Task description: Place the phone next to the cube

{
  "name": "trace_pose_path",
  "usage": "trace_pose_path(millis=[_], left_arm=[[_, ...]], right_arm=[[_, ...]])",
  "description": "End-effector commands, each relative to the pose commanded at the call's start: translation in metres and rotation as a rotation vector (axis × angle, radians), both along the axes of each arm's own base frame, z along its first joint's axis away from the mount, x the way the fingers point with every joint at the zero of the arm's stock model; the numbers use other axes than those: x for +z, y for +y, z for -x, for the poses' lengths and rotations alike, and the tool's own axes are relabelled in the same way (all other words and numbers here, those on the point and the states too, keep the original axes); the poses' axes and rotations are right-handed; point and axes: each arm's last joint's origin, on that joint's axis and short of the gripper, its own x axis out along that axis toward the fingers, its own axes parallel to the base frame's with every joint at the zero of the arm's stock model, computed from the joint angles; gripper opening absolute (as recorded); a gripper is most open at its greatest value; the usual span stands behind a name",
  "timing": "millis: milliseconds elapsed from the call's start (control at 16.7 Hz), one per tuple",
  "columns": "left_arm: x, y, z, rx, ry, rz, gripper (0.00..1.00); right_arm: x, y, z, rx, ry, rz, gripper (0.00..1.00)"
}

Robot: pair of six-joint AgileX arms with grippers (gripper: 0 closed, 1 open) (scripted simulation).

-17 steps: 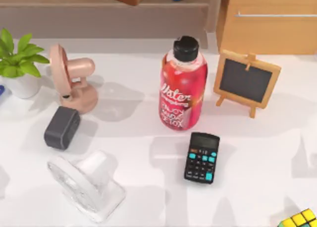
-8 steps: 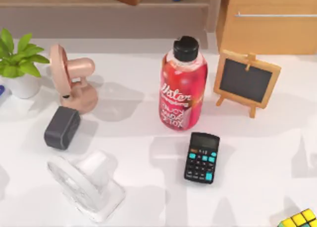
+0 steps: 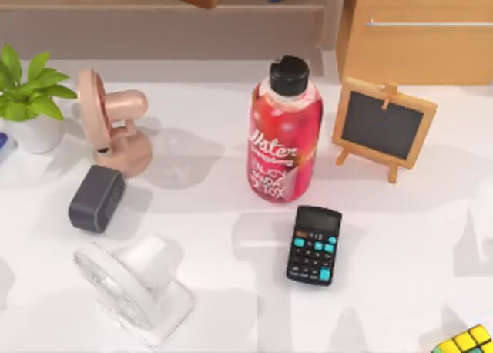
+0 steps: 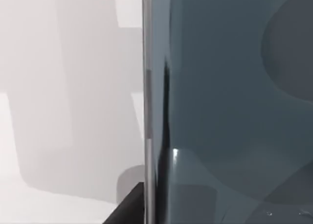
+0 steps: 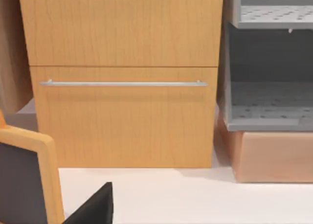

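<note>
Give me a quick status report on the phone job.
Phone close against left wrist camera, glossy blue-grey face. Cube at table's near right corner. Calculator and bottle mid-table.

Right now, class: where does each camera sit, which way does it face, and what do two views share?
Top view: above the table, looking down on bottle, calculator, cube.
Left wrist view: on the left arm, close against the phone; a dark bit of left gripper.
Right wrist view: on the right arm, facing the drawer cabinet; a dark bit of right gripper.
Shared: top and right wrist views both hold cabinet and chalkboard.
</note>
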Motion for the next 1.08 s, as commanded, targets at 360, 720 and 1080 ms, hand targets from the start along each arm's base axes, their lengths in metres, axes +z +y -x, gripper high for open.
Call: trace_pose_path(millis=[360, 720, 1080], left_arm=[[0.008, -0.001, 0.0, 0.005, -0.012, 0.004, 0.0], [0.025, -0.001, 0.0, 0.005, -0.009, 0.007, 0.0], [0.03, -0.001, -0.001, 0.005, -0.017, -0.006, 0.0]], right_arm=[[0.0, 0.0, 0.0, 0.0, 0.0, 0.0, 1.0], [0.0, 0.0, 0.0, 0.0, 0.0, 0.0, 1.0], [0.0, 0.0, 0.0, 0.0, 0.0, 0.0, 1.0]])
